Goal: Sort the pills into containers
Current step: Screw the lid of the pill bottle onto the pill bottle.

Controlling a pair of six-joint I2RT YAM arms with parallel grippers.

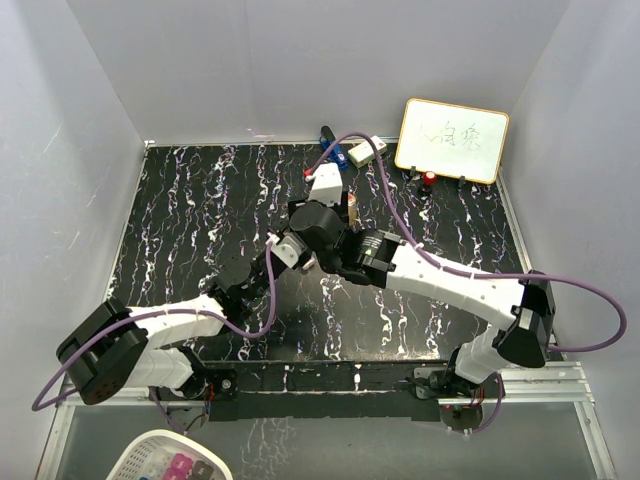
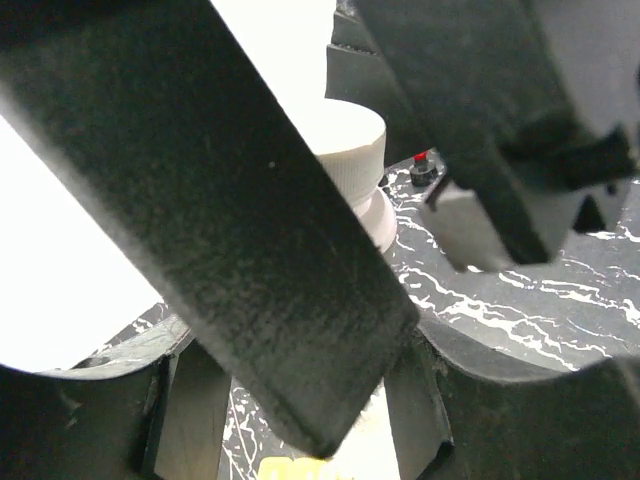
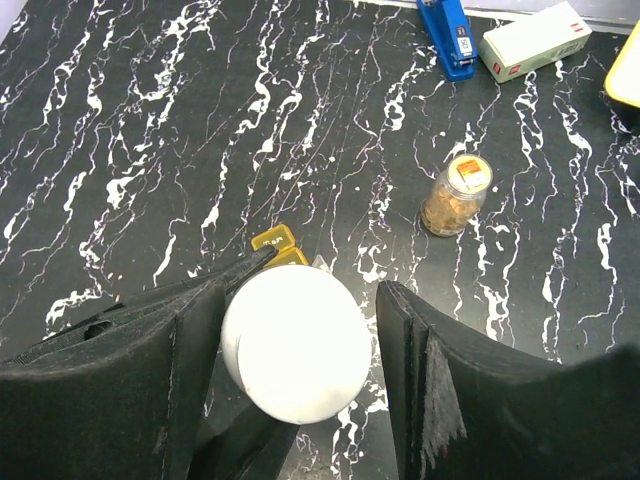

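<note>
— What sort of surface is it?

— A black table (image 1: 200, 220) veined with white like marble, shut in by plain white walls (image 1: 300, 60) on three sides. A metal rail runs along the near edge, where both arm bases are bolted.

— And at the back?

— A blue stapler (image 3: 447, 35) and a white rectangular box (image 3: 530, 40) lie just beside each other near the back wall. A yellow-framed whiteboard (image 1: 452, 140) with handwriting stands to the right, propped at a tilt. A white basket (image 1: 150, 455) shows past the near edge.

— Where are the containers?

— The golden-amber bottle (image 3: 455, 195) stands upright on bare table, well apart from the stapler. The white round cap (image 3: 295, 345) is held up well above the table between the two grippers; the bottle beneath it is hidden. A corner of the yellow-gold pill box (image 3: 278, 243) shows just beyond the cap.

— The right gripper?

— The right gripper (image 3: 305, 300) has its jaws spread, one on each side of the cap. One finger is against the cap's edge, while dark table shows in the gap before the other.

— The left gripper?

— The left gripper (image 1: 312, 228) is crowded in at the same spot. Its wrist view is filled with blurred black shapes, but its jaws stand about half open.
</note>
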